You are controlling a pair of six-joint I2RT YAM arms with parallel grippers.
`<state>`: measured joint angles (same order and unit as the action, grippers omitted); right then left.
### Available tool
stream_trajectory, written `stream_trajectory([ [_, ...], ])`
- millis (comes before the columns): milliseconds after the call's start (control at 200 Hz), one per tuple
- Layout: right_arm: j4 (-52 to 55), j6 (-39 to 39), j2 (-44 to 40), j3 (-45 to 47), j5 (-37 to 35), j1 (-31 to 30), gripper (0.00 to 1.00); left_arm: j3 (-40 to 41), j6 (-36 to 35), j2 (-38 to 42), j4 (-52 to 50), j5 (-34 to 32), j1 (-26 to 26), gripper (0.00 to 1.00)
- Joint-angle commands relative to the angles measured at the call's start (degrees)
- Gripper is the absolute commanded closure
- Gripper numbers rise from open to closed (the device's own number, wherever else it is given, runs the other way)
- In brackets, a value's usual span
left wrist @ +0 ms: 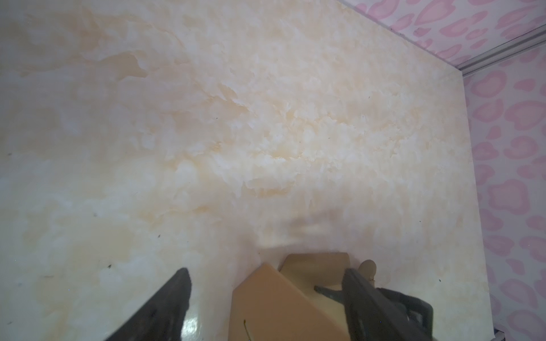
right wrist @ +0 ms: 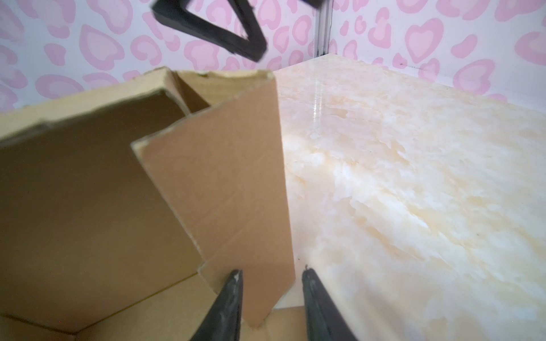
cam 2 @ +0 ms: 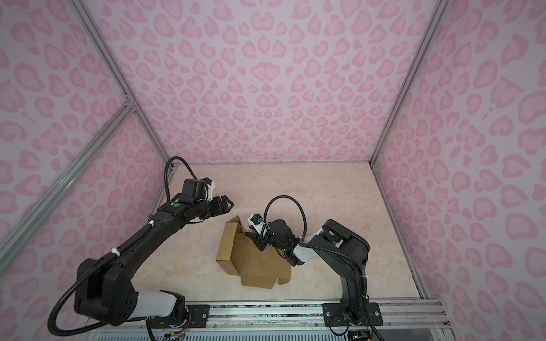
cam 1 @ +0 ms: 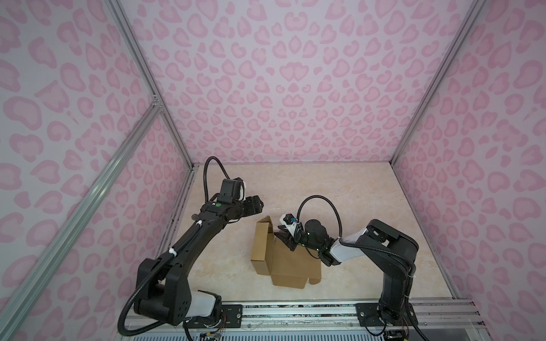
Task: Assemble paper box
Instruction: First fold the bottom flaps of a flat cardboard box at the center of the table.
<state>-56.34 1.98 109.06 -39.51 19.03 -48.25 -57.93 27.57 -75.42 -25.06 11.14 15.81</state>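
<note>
Walls point(cam 1: 295, 73) printed with pink hearts close in the cell, and below them the pale marbled worktop point(cam 1: 369, 192) carries the one thing we have to work on. Both arms reach in from the near rail. The left arm point(cam 1: 189, 248) is lifted and angled toward the far side, while the right arm point(cam 1: 396, 248) bends low over the middle. The paper box point(cam 1: 292, 262) lies near the centre of the worktop in both top views, brown and half made. Its base is flat, one long side wall point(cam 1: 261, 248) is folded up on the side toward the left arm, and a panel with a small tab is spread flat toward the rail. At the far end a flap point(right wrist: 230, 192) stands leaning and not yet tucked in, so we judge that folding it is the step in hand. The right end effector point(right wrist: 271, 270) sits at the foot of that flap, jaws part-way apart, with the flap's lower corner between them. We see a gap beside one finger, so we read it as steadying the flap, not pinching it. The left end effector point(cam 1: 259, 203) hangs above the box's far corner, jaws wide and empty, probably placed off the cardboard so the flap can swing.
</note>
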Motion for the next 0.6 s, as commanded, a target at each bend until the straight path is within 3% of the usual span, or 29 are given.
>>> stream_trajectory([
  [0,-2.6,0.1,-0.5,0.9,-0.9,-0.2,0.64,3.7,3.1,8.1,-4.4,-4.3,0.0,0.16],
  [145,-3.4,0.4,-3.1,3.4,-2.6,-0.3,0.64,7.7,7.5,22.6,-11.3,-8.1,3.3,0.00],
  [240,-1.6,1.4,-5.7,4.4,-4.0,-0.3,0.63,7.4,9.6,28.5,-15.3,-13.0,9.6,0.03],
  [595,18.7,9.9,-22.4,6.2,-14.6,-0.3,0.56,7.4,14.9,25.9,-26.9,-26.7,27.5,0.03],
])
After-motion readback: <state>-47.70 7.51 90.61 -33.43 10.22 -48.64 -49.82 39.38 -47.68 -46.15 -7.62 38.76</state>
